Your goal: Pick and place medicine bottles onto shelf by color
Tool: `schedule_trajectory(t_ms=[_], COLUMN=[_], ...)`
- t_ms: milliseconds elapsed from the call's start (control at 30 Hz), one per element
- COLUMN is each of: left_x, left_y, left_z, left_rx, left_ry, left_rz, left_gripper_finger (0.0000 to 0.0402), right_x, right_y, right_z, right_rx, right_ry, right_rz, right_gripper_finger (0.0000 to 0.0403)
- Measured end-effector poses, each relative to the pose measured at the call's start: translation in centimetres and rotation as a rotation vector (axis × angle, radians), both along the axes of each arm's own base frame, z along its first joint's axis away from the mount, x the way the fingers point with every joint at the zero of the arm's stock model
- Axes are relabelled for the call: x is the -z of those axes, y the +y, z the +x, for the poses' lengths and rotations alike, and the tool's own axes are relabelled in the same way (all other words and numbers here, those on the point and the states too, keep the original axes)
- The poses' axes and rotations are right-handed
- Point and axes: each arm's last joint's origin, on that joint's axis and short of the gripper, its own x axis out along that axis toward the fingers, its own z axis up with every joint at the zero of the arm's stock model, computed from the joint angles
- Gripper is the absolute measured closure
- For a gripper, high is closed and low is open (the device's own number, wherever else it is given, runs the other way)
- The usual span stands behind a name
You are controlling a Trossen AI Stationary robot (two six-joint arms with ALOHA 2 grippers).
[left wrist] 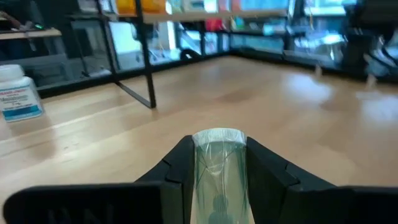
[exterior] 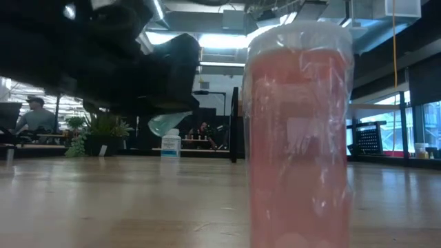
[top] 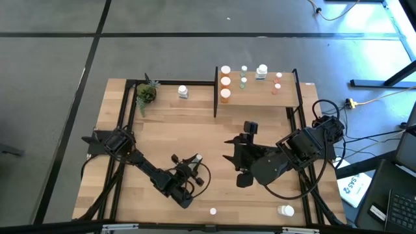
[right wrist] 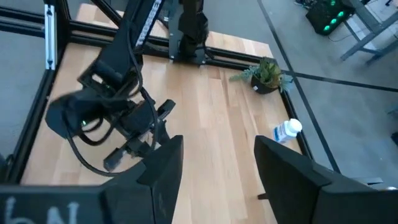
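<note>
A: What has the left tool [left wrist: 219,180] got?

B: A small bottle [left wrist: 219,168] with a greenish body and a white cap, clamped between the two dark fingers. In the left wrist view the bottle's long axis runs straight out along the fingers, cap end forward, so it lies on its side in the grip rather than standing.

A: And where does it need to go?

B: To the shelf [top: 260,97], at the far edge of the tabletop [top: 162,136]. From the high view the left tool [top: 188,170] sits near the middle front of the tabletop, so the shelf lies ahead and to the right of it, well apart. The orange bottles [top: 225,82] line the shelf's left end, with green ones [top: 243,77] just beside them. I judge that to be the target spot.

A: The right tool?

B: The right tool [right wrist: 214,168] hovers over the middle of the tabletop with its fingers apart and nothing between them. It is nearer the shelf, but empty.

A: Anything left over?

B: A white bottle [top: 183,91] near the potted plant [top: 146,93], and two more bottles at the front edge: one [top: 212,210] small, one [top: 285,210] lying down.
</note>
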Motion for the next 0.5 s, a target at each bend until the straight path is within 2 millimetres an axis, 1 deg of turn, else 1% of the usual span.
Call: schedule_trajectory(t_ms=[100,200,333,500], left_x=[-1.1,-2.4,-4.3,-7.0], left_y=[-0.4,-0.8,-1.2,-1.6], left_z=[-0.1,-0.2,-0.3,-0.4], left_rx=[0.064,0.138,0.244,0.389], left_ry=[0.072,0.136,0.179,0.219], left_rz=[-0.023,-0.054,-0.118,-0.157], left_gripper_finger=[0.0305,0.0305,0.0305,0.0305], right_x=[0.0,0.5,1.4,2.4], right_y=[0.0,0.3,1.0,1.7], right_z=[0.0,0.1,0.4,0.9], right_rx=[-0.043,-0.21,-0.442,-0.616], right_ry=[0.024,0.123,0.222,0.297], right_rz=[-0.043,-0.144,-0.201,-0.257], right_gripper_finger=[0.0202,0.0202,0.0202,0.0202])
